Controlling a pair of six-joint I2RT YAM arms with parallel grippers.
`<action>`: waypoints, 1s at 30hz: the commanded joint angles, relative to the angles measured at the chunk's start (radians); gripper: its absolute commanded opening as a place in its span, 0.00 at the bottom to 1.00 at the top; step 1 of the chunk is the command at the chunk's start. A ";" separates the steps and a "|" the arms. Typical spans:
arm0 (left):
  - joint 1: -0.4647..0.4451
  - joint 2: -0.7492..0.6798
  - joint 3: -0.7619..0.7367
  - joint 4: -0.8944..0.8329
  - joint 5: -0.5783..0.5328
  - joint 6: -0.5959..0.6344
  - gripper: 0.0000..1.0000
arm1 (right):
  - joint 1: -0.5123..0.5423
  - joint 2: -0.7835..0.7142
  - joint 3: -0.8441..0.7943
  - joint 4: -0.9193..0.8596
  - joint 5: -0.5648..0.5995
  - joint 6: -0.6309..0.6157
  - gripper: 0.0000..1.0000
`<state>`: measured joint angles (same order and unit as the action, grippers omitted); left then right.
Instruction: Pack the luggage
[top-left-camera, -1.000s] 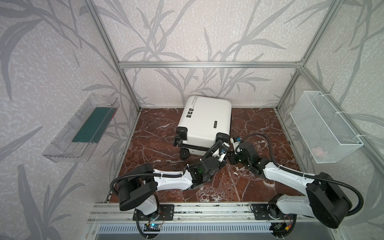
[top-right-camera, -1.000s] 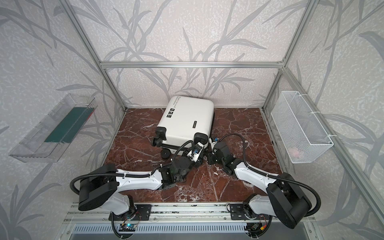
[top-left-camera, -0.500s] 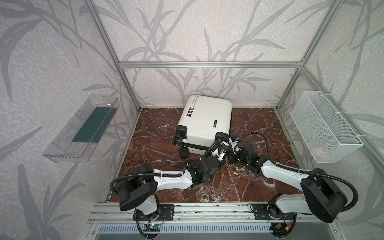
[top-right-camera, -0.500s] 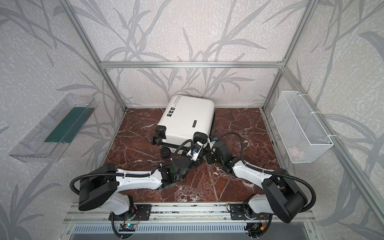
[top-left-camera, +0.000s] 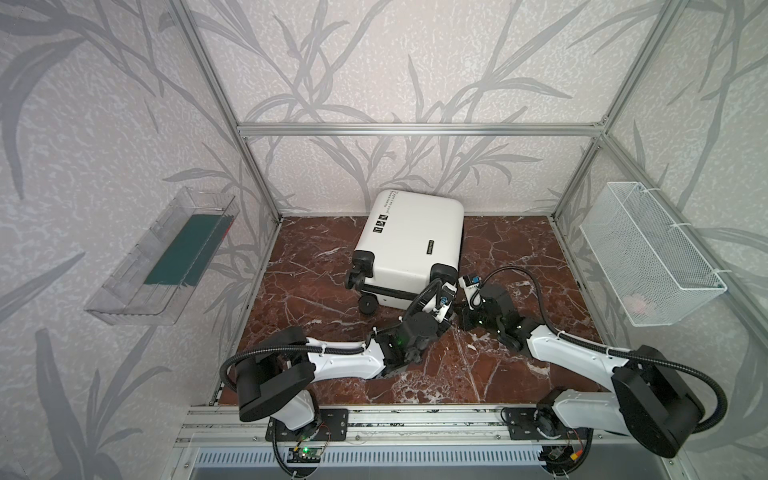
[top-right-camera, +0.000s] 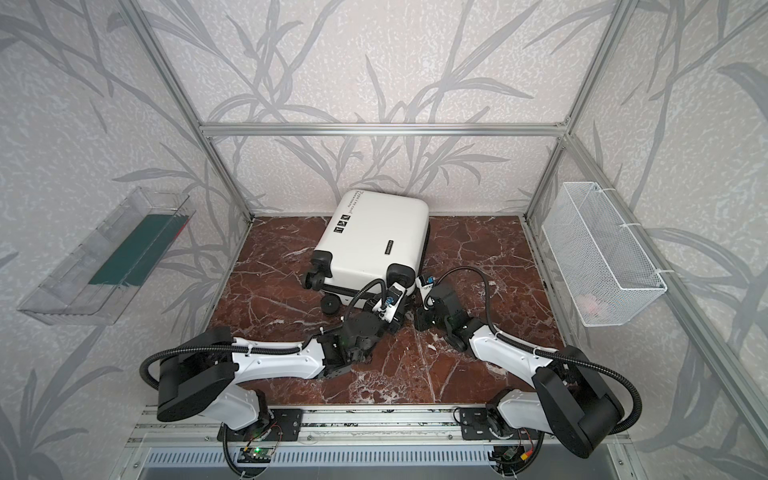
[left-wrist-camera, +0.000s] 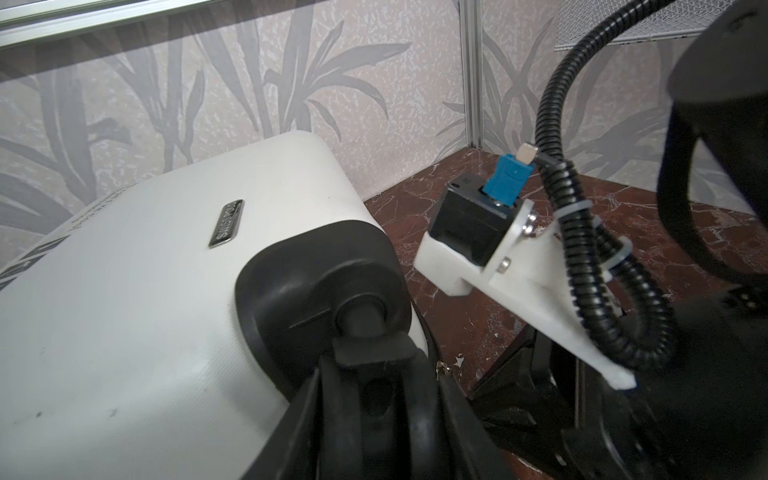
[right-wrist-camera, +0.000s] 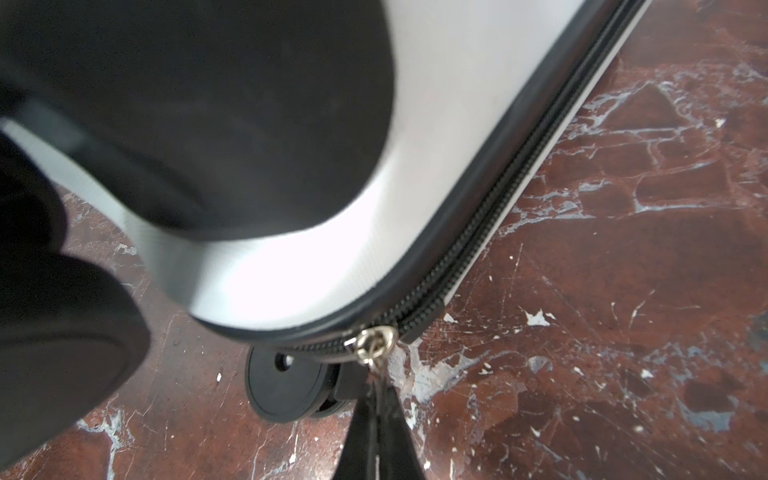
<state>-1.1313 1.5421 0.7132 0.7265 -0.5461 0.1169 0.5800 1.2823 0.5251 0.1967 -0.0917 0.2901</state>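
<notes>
- On the brown stone floor (top-left-camera: 316, 266), near the back wall, lies the luggage (top-left-camera: 411, 237). It is white and lies flat, with its lid shut. Its black wheels point to the robot. You can see it in both top views (top-right-camera: 374, 237).
- Two white and black arms reach in from the front. They meet at the near right corner of the luggage.
- A white wire basket (top-left-camera: 648, 257) hangs on the right wall. Something small and pink (top-left-camera: 636, 305) is inside it.
- A clear tray (top-left-camera: 137, 286) hangs on the left wall. A flat green thing (top-left-camera: 183, 249) lies in it.
- The left gripper (left-wrist-camera: 374, 415) is at the top wheel (left-wrist-camera: 374, 395) on that corner. One black finger (left-wrist-camera: 307, 419) is on each side of the wheel, and they squeeze it.
- The right gripper (right-wrist-camera: 376, 399) is low, just beside the same corner. Its two fingers (right-wrist-camera: 395, 436) are pressed tight together. They pinch the little silver zipper pull (right-wrist-camera: 371, 340).
- The zipper pull sits on the black zipper band (right-wrist-camera: 498, 199), right where the band bends round the corner.
- Another black wheel (right-wrist-camera: 286, 386) is just under the zipper pull, close to the floor.
</notes>
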 joint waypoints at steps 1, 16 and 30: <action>-0.004 -0.029 -0.009 0.017 0.080 -0.002 0.13 | -0.018 -0.025 0.007 0.028 0.021 0.002 0.00; -0.006 -0.077 -0.029 -0.031 0.163 -0.014 0.00 | -0.137 0.098 0.069 0.082 0.031 0.133 0.00; -0.077 -0.266 -0.117 -0.170 0.172 -0.123 0.00 | -0.366 0.303 0.250 0.152 -0.063 0.228 0.00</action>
<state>-1.1610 1.3491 0.6151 0.5755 -0.4644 0.0261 0.2848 1.5536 0.7235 0.2928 -0.1848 0.4686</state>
